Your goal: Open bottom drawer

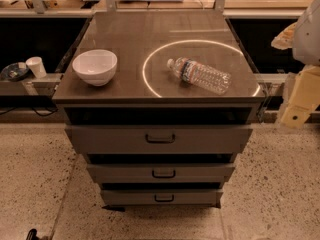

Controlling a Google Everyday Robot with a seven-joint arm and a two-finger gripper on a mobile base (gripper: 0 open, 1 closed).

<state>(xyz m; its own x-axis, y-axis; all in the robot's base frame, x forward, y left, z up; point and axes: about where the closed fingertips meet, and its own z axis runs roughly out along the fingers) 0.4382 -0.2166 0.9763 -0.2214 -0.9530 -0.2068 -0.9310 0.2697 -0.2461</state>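
Grey metal cabinet (160, 84) stands on a speckled floor, three drawer fronts stacked under its top. The bottom drawer (160, 197) is the lowest and narrowest front, just above the floor, with a small dark bar handle (164, 198) at centre. It looks shut, or near enough; from this high angle I cannot rule out a slight gap. The gripper (299, 104) is at the right edge of view, a cream-coloured part beside the cabinet's top right corner, well above the bottom drawer and well apart from its handle. Whether it is open or closed I cannot tell; it is touching no drawer. Judgement: the task is not yet begun in any visible way. The reach down to the low handle, the grasp and the pull outward are all left to do. On the cabinet top are a white bowl (95, 66) at left and a clear plastic water bottle (200, 75) lying on its side at right. Writing: the bottle carries a label band with blue and red on it, but no word or brand is readable. No other lettering shows on cabinet, drawers or bowl.
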